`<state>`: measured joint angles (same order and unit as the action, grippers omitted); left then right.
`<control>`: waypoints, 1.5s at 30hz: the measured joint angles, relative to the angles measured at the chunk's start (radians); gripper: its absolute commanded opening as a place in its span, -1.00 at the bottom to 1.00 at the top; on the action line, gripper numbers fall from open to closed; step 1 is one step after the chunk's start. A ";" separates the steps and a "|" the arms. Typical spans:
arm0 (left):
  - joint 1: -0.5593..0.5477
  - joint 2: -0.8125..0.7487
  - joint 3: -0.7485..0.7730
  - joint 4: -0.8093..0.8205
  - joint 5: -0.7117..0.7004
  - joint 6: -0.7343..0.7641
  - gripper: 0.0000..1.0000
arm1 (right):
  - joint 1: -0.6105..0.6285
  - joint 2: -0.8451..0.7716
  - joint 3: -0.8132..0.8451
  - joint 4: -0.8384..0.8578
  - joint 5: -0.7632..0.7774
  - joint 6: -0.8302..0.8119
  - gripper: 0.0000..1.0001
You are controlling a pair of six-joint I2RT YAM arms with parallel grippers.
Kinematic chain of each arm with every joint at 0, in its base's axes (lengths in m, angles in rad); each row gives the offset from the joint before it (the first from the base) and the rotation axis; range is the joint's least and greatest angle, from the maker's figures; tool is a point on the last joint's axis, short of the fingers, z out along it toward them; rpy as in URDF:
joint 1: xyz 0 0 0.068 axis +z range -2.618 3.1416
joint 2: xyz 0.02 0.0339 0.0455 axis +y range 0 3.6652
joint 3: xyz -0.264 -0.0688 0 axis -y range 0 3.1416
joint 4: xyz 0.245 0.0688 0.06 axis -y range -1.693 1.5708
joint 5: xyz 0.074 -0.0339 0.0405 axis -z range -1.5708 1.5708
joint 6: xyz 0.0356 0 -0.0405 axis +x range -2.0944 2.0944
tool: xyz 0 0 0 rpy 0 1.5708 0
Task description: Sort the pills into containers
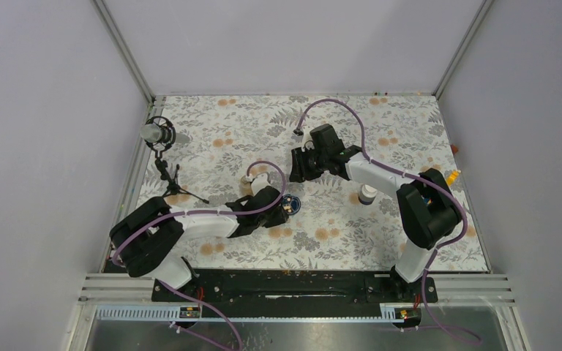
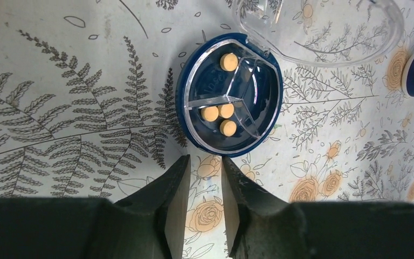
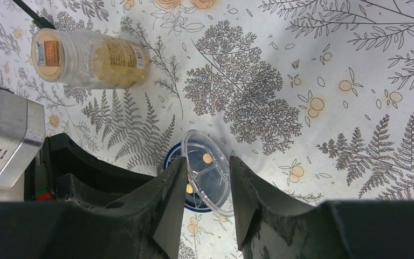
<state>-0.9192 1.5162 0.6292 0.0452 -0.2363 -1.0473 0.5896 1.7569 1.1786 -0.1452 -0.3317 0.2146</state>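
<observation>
Left hand spread, empty, near blue pill case. Four orange pills sit inside it. Right hand spread too.

Top external: high overhead, whole bench.
Left wrist: close above round case.
Right wrist: farther, same case at lower centre.

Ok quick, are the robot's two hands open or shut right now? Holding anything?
Left gripper: open, fingers apart, holding nothing.
Right gripper: open, fingers apart, holding nothing.
</observation>
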 measured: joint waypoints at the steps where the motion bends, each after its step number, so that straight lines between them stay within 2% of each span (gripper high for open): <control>1: 0.000 0.002 0.003 -0.002 0.000 0.002 -0.50 | 0.000 0.000 0.000 0.000 0.000 -0.002 -0.20; 5: 0.003 0.016 0.013 -0.001 0.000 0.010 -0.61 | 0.005 0.000 0.000 -0.004 0.000 -0.007 -0.24; 23: 0.036 0.039 0.026 0.019 0.011 0.029 -0.68 | 0.027 -0.026 -0.056 -0.022 0.002 -0.009 -0.30; 31: 0.049 0.051 0.025 0.046 0.031 0.026 -0.68 | 0.056 -0.060 -0.099 -0.022 0.016 -0.001 -0.05; 42: 0.060 0.053 0.021 0.062 0.042 0.026 -0.69 | 0.090 -0.060 -0.111 -0.029 0.016 0.015 -0.01; 45: 0.062 0.052 0.014 0.071 0.042 0.026 -0.69 | 0.090 -0.060 -0.111 -0.029 0.016 0.032 0.20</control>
<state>-0.8574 1.5684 0.6437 0.1162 -0.1947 -1.0218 0.6800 1.6974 1.0679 -0.1745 -0.3161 0.2470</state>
